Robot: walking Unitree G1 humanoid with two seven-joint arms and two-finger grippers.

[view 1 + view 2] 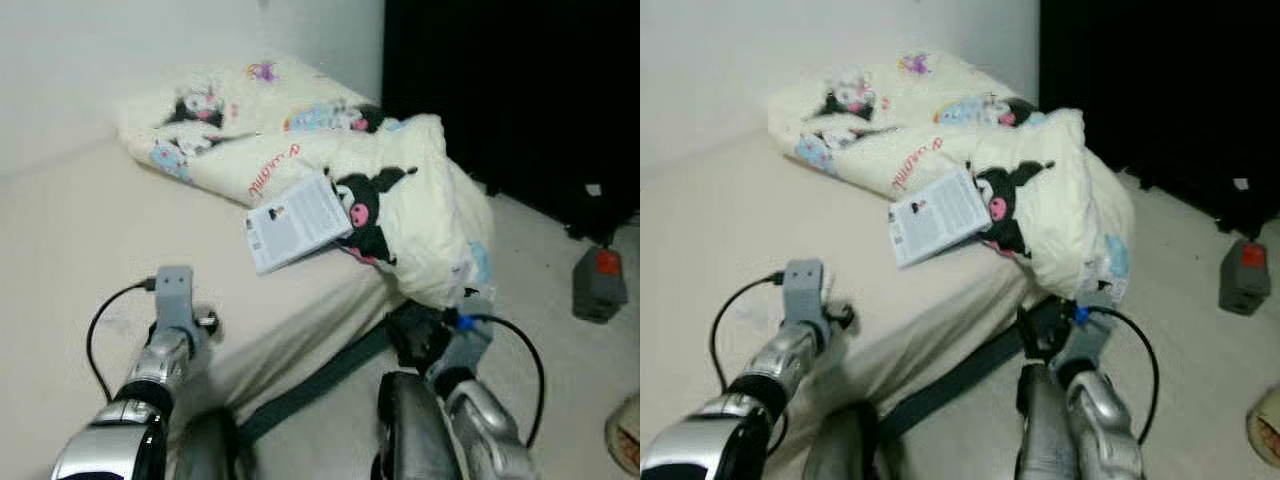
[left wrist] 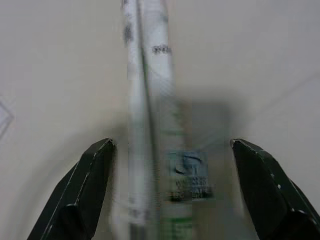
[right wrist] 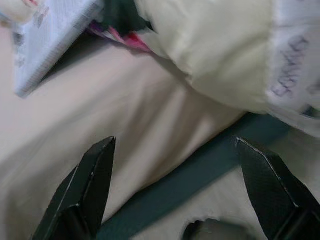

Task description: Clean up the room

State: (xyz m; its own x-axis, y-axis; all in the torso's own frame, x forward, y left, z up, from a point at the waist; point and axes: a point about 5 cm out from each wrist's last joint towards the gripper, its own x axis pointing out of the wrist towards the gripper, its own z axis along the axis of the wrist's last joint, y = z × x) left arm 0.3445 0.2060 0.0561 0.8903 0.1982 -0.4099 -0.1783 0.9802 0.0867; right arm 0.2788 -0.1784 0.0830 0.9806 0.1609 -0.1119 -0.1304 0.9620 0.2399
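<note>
Cream bedding: a cartoon-print comforter [image 1: 300, 140] lies bunched at the far part of the bed [image 1: 70, 230], one fold spilling over the bed's edge toward the floor [image 1: 540, 290].
Booklet: a grey-white printed booklet [image 1: 297, 222] leans against the comforter's near side, resting on the bed sheet; its long axis runs slantwise, the raised end tucked against the black cartoon figure on the comforter.
Left end effector: the left end effector [image 2: 172, 192] hangs over the bed, well short of the comforter, fingers [image 2: 85, 190] spread wide and holding nothing.
Packet: between those fingers, in the left wrist view, a long narrow white packet [image 2: 155, 125] with green print lies flat on the sheet, its long axis running straight away from the wrist; blurred, print unreadable.
Right end effector: the right end effector [image 3: 177, 192] is at the bed's edge just below the comforter's hanging fold, fingers [image 3: 270, 185] wide apart, touching nothing.
Bed frame: a dark green strip [image 3: 195, 180] runs under the mattress edge beneath the comforter.
Floor items: a grey box with a red top [image 1: 600, 280] stands on the floor, well apart from the comforter, near a black curtain [image 1: 500, 90].
</note>
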